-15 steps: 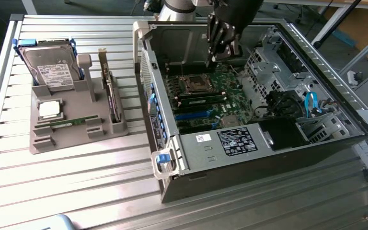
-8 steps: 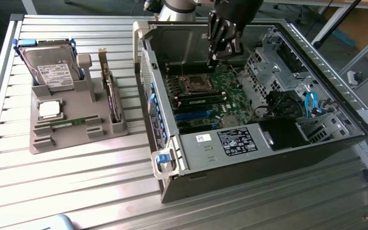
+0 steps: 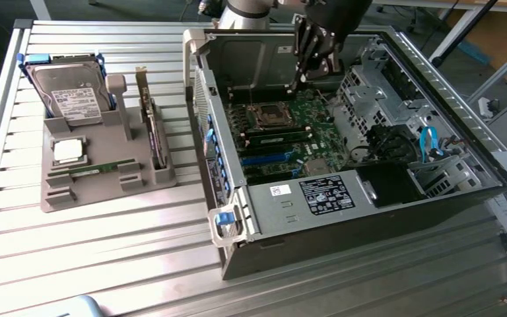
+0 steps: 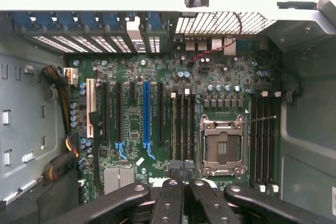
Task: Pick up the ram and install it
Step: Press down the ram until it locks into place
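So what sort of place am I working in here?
Probably a lab or workshop bench set up for PC assembly: an open computer case on a ribbed metal table, beside a grey parts holder carrying a hard drive and the ram.

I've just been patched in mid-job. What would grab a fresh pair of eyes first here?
The opened computer case on the slatted metal table, its green motherboard bare with an empty processor socket. The black gripper, shut, hangs over the case's far end. On the exterior view's left, a grey parts holder carries a hard drive, a processor and the ram.
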`<action>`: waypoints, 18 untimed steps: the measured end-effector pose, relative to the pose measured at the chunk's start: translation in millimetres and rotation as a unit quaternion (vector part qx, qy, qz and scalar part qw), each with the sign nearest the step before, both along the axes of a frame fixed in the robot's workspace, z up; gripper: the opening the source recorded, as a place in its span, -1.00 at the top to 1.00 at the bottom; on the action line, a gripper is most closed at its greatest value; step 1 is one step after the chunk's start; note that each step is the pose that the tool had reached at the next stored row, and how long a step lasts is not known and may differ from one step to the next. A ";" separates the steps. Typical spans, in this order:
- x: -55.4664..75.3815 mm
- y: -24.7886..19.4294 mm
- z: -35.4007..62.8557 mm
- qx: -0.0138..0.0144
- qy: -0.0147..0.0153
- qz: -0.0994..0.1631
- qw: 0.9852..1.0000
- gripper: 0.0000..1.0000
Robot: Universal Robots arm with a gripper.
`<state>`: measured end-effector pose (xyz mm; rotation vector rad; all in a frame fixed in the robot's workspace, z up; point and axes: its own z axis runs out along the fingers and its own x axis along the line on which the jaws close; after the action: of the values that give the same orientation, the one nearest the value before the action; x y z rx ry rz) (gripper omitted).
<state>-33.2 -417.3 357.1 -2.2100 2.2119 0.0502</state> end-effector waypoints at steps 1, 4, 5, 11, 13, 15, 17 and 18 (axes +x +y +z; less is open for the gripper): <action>2.4 0.0 0.0 0.000 0.000 0.000 1.000 0.80; 10.6 0.0 0.0 0.000 0.000 0.000 1.000 0.80; 13.1 0.0 0.0 0.000 0.000 0.000 1.000 0.80; 18.7 0.0 -0.1 0.000 0.000 0.000 1.000 0.80; 18.8 0.0 0.0 -0.001 0.000 0.000 1.000 0.80; 18.8 0.0 0.0 -0.001 0.000 0.000 1.000 0.80; 18.8 0.0 0.5 -0.001 0.000 0.000 1.000 0.80; 18.8 0.0 1.1 -0.001 0.000 0.000 1.000 0.80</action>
<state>-14.4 -417.3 358.3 -2.2107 2.2127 0.0491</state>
